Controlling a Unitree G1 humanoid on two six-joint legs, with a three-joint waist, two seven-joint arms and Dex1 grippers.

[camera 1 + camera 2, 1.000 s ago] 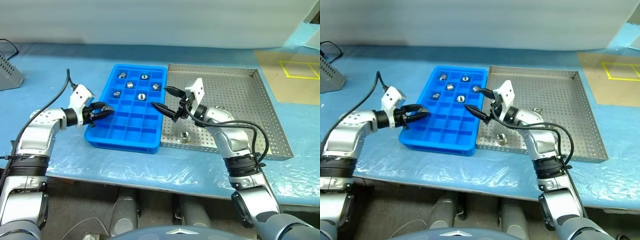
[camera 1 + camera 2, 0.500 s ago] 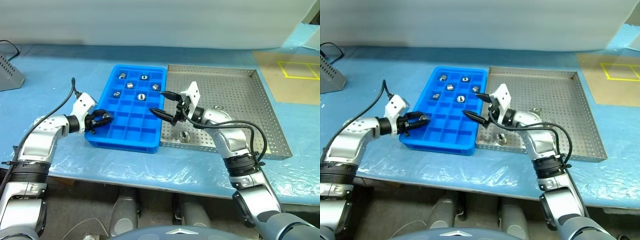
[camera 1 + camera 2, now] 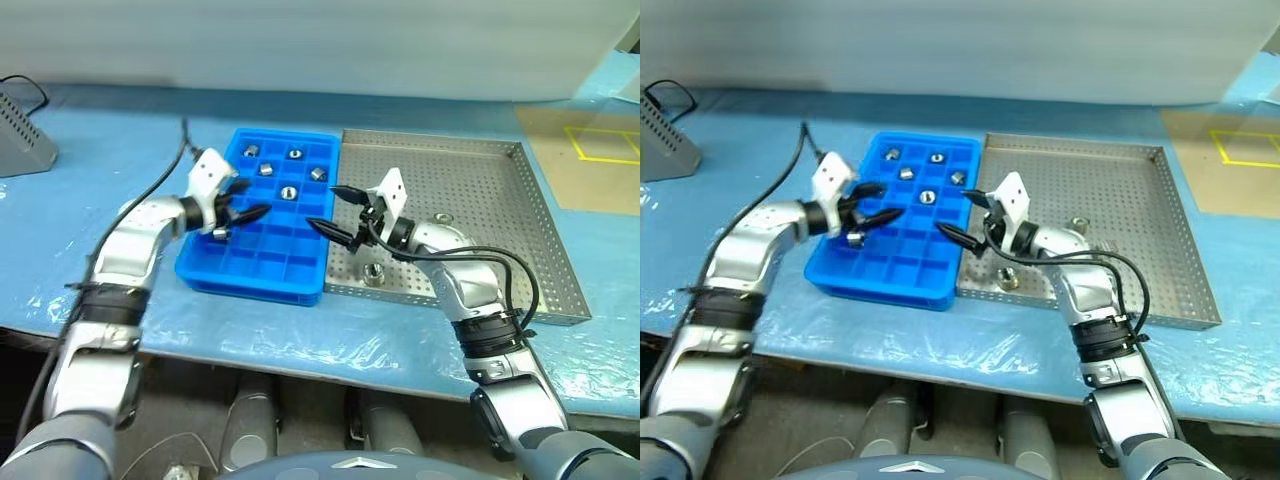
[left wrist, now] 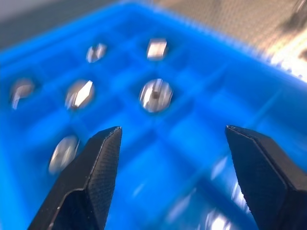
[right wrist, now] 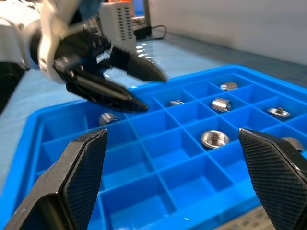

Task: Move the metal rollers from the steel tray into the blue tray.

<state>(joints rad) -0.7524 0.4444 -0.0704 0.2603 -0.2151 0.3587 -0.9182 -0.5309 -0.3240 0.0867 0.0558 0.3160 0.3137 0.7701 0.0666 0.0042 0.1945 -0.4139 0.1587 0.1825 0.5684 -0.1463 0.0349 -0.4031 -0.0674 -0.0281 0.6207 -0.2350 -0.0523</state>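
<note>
Left eye: seven metal rollers (image 3: 288,192) in the blue tray (image 3: 262,280), two more in the steel tray (image 3: 520,215) (perforated); grey box (image 3: 22,135) far left.

Left wrist: left gripper (image 4: 170,158) spread, empty.

Right wrist: right gripper (image 5: 175,167) wide, empty, over the compartments.
</note>
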